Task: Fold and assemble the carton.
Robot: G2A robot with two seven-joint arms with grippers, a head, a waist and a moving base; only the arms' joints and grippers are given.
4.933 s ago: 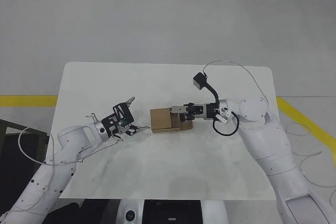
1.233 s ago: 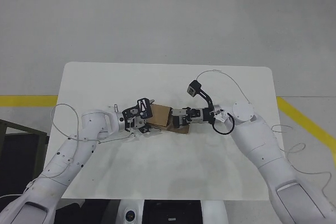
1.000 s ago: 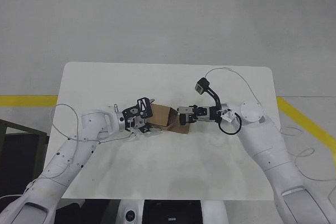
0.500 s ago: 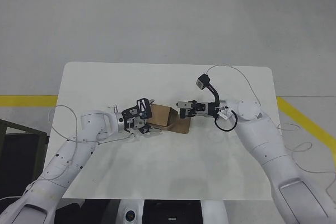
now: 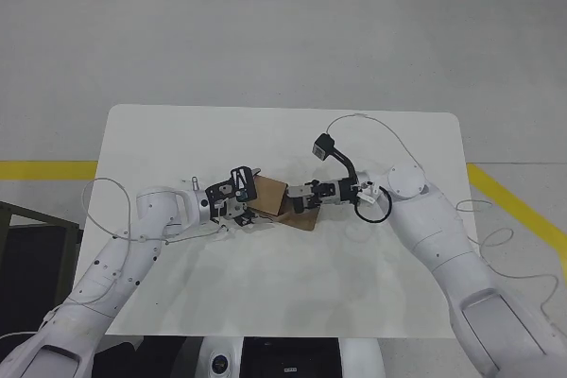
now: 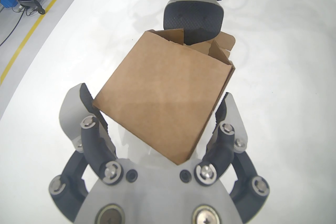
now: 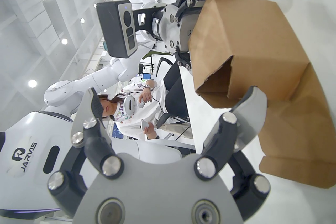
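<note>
The brown carton [image 5: 276, 197] lies partly opened into a tube near the middle of the white table [image 5: 170, 142]. My left gripper [image 5: 245, 197] is open around its near end, with a finger on each side. The carton's top panel [image 6: 162, 88] tilts up away from the wrist. My right gripper [image 7: 172, 104] stands wide open at the carton's [image 7: 249, 33] open end, one of its fingers [image 7: 252, 104] at the mouth beside a loose flap [image 7: 294, 135]. The black pad of that finger [image 6: 194, 20] covers part of the far opening.
Bare white tabletop [image 6: 275, 104] surrounds the carton on all sides. The right arm's cable [image 5: 397, 118] loops over the table's far right part. Yellow floor tape [image 5: 38, 170] runs past the table's ends.
Since the oldest frame my left gripper moved in around the carton, which went from flat to partly opened. In the last half second my right gripper came back against the open end.
</note>
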